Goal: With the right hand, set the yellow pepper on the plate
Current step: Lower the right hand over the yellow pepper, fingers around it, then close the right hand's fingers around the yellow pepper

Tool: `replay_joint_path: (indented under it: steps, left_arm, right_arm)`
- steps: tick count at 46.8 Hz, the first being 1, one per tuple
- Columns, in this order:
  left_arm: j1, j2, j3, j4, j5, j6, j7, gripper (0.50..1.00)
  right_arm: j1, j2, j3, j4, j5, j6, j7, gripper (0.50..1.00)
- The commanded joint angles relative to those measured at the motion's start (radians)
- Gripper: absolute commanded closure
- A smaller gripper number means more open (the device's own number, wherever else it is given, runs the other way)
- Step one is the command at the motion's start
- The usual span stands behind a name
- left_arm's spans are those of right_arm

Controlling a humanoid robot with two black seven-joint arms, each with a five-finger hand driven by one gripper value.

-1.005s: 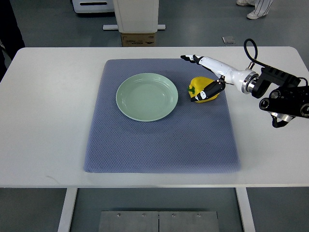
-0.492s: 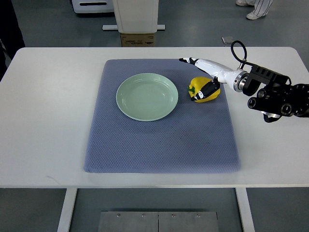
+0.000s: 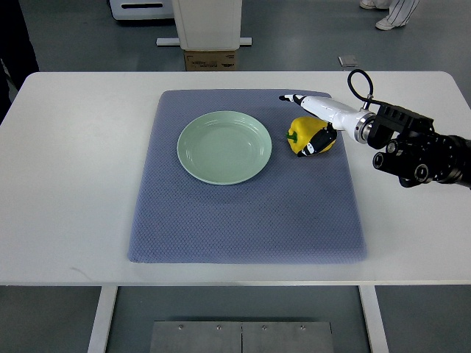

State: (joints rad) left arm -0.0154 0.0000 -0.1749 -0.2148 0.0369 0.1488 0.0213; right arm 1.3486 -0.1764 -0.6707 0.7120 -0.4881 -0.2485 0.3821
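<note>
Blue-grey woven cloth mat (image 3: 243,220): spread on the white table (image 3: 73,184).
Round pale-green ceramic plate (image 3: 224,147): on the mat's left-centre, nothing in it.
Glossy yellow bell pepper (image 3: 307,136): on the mat just right of the plate, green stem toward it.
White-and-black right hand (image 3: 318,121): reaching from the right, fingers spread around the pepper's right side, one over the top; grip apparently not yet closed.
Left hand: not visible.

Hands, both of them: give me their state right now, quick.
Right hand: fingers around the yellow pepper, which sits on the mat beside the plate; a firm grip cannot be told.
Left hand: not in view.
</note>
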Motion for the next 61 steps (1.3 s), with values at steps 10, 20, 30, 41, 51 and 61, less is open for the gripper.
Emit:
replay_joint_path:
  steps: [10,20,30,41,51,61]
  left_arm:
    - [0.000,0.000,0.000,0.000,0.000,0.000,0.000,0.500]
    - [0.000,0.000,0.000,0.000,0.000,0.000,0.000,0.500]
    - [0.000,0.000,0.000,0.000,0.000,0.000,0.000,0.500]
    - [0.000,0.000,0.000,0.000,0.000,0.000,0.000,0.500]
    - [0.000,0.000,0.000,0.000,0.001,0.000,0.000,0.500]
    - [0.000,0.000,0.000,0.000,0.000,0.000,0.000,0.500]
  right_arm:
    - [-0.022,0.029,-0.038,-0.065,-0.001,0.000,0.003,0.519]
    - [-0.036,0.049,-0.040,-0.105,-0.001,-0.002,0.003,0.519]
    - [-0.043,0.057,-0.040,-0.123,-0.003,-0.002,0.003,0.548]
    - [-0.049,0.060,-0.043,-0.125,-0.003,-0.002,0.006,0.630]
    - [-0.049,0.061,-0.067,-0.132,-0.003,-0.002,0.009,0.774]
    - [-0.049,0.061,-0.067,-0.144,-0.003,-0.002,0.009,0.854]
